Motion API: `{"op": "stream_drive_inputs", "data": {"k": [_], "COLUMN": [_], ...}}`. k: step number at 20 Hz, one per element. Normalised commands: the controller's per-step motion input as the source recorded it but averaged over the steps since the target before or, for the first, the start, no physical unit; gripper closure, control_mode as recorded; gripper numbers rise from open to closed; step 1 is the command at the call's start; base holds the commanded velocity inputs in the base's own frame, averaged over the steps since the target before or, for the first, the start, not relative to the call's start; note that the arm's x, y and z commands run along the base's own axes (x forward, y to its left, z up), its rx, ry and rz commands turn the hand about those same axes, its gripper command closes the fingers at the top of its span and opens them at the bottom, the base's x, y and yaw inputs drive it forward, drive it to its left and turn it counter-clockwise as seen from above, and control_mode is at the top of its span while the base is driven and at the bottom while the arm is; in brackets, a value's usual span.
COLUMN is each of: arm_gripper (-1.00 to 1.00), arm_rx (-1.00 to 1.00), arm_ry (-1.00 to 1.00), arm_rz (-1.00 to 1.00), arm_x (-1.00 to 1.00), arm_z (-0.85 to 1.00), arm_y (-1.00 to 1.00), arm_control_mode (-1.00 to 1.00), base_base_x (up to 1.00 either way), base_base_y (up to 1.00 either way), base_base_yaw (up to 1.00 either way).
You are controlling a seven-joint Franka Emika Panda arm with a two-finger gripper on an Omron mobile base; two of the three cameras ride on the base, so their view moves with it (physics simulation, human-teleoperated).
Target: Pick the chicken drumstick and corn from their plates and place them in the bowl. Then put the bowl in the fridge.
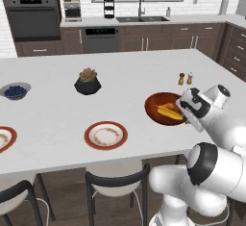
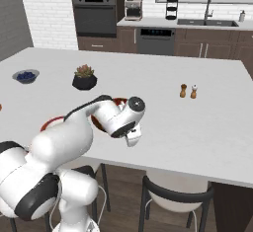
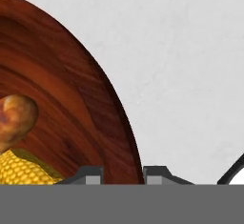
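Now the gripper pinches the near rim of the bowl, with both foods inside it.

Left to right across the white island counter in the left base view: a small blue-grey bowl of blueberries at the far left, with part of a red-rimmed plate below it at the front edge; a black plant pot further back; a second red-rimmed plate near the front; then the reddish-brown bowl, holding the yellow corn. Two small shakers stand behind the bowl. In the hand view the chicken drumstick lies against the corn on the bowl's floor, and the two finger tips sit close together astride the rim, one inside, one outside.
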Motion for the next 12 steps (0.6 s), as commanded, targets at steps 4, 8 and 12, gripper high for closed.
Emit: {"op": "stream_drive_inputs", "data": {"k": [4,8,12], "arm_gripper": [1.00,1.00,1.00], "arm_rx": [0.00,0.03,0.00], "arm_ry": [0.25,0.10,-0.26], "arm_rz": [-0.36,-0.17,-0.10], "arm_x": [-0.24,-0.53,-0.78], "arm_z": [0.98,0.90,0.91], "arm_y": [-0.25,-0.04,0.00], "arm_control_mode": [-1.00,-1.00,-1.00], "base_base_x": [0.00,0.00,0.00], "base_base_y": [0.00,0.00,0.00], "base_base_yaw": [0.00,0.00,0.00]}}
